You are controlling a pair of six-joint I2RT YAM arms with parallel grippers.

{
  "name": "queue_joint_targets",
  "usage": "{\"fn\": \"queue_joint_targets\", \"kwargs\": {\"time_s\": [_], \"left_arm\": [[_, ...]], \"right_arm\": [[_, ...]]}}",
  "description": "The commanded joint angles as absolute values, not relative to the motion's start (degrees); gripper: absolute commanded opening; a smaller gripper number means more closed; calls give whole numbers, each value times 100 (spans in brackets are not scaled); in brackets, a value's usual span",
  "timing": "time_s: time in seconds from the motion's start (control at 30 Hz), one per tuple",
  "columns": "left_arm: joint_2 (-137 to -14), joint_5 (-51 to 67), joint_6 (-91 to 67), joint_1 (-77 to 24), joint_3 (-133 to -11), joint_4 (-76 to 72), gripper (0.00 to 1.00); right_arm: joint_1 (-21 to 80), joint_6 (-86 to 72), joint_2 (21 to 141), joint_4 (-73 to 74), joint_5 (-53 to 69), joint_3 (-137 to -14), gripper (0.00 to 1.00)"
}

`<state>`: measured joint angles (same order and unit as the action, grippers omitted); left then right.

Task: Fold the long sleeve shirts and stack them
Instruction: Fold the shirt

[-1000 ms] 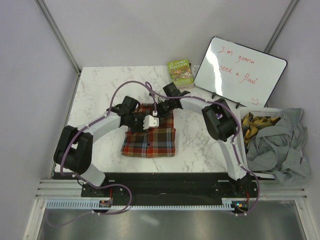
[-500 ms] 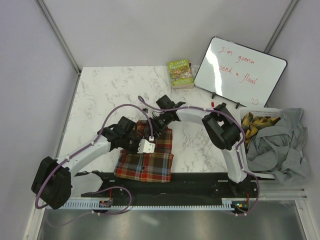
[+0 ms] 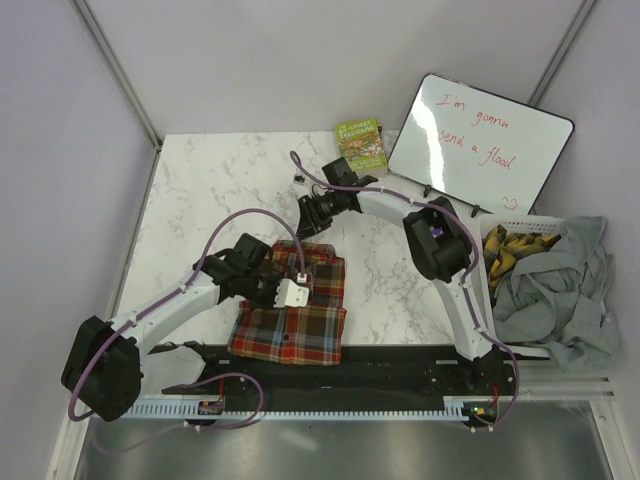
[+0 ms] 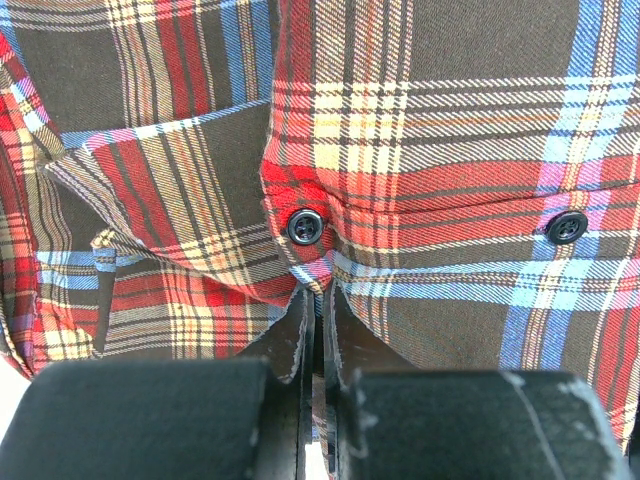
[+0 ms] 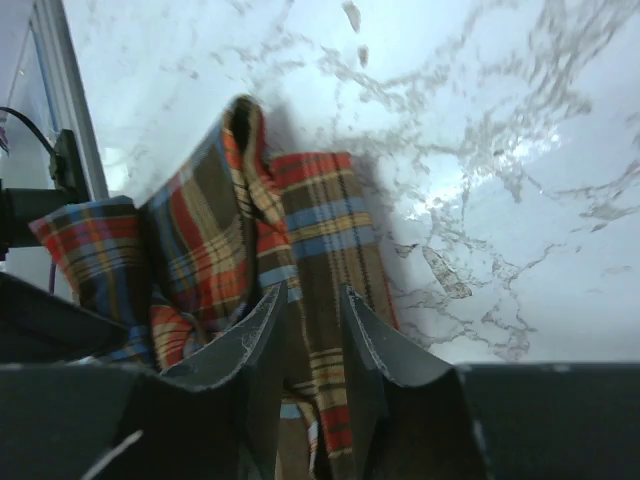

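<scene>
A plaid long sleeve shirt (image 3: 300, 335) in red, brown and blue lies folded at the table's near edge. My left gripper (image 3: 303, 283) rests on its far part. In the left wrist view the shirt (image 4: 450, 180) fills the frame, and the left gripper (image 4: 320, 290) is shut on a fold of cloth beside a dark button (image 4: 304, 226). My right gripper (image 3: 305, 222) hovers over bare marble just beyond the shirt. Its fingers are apart in the right wrist view (image 5: 312, 290) with nothing between them, and the shirt (image 5: 210, 230) lies beneath.
A whiteboard (image 3: 480, 140) with red writing leans at the back right, with a green book (image 3: 362, 147) beside it. A white basket (image 3: 540, 222) of yellow and dark items stands at the right, with grey cloth (image 3: 560, 290) draped over it.
The left gripper has dragged the plaid shirt toward the near edge. The right gripper has come off the shirt and drawn back toward the far side.
</scene>
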<state>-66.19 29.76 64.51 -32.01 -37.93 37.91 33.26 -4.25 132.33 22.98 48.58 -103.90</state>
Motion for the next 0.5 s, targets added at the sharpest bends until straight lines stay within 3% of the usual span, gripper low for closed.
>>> {"fn": "queue_joint_targets", "kwargs": {"time_s": [0.0, 0.27, 0.47], "left_arm": [[-6609, 3067, 6407, -3217, -3920, 3920, 2], [-6645, 3067, 6320, -3208, -4025, 3911, 2], [-7364, 3120, 6380, -2769, -4973, 3858, 2]], "right_arm": [[3437, -545, 13535, 2268, 4879, -10433, 34], [3410, -598, 14010, 2329, 4658, -10380, 33], [3410, -387, 13975, 2505, 4684, -10274, 32]]}}
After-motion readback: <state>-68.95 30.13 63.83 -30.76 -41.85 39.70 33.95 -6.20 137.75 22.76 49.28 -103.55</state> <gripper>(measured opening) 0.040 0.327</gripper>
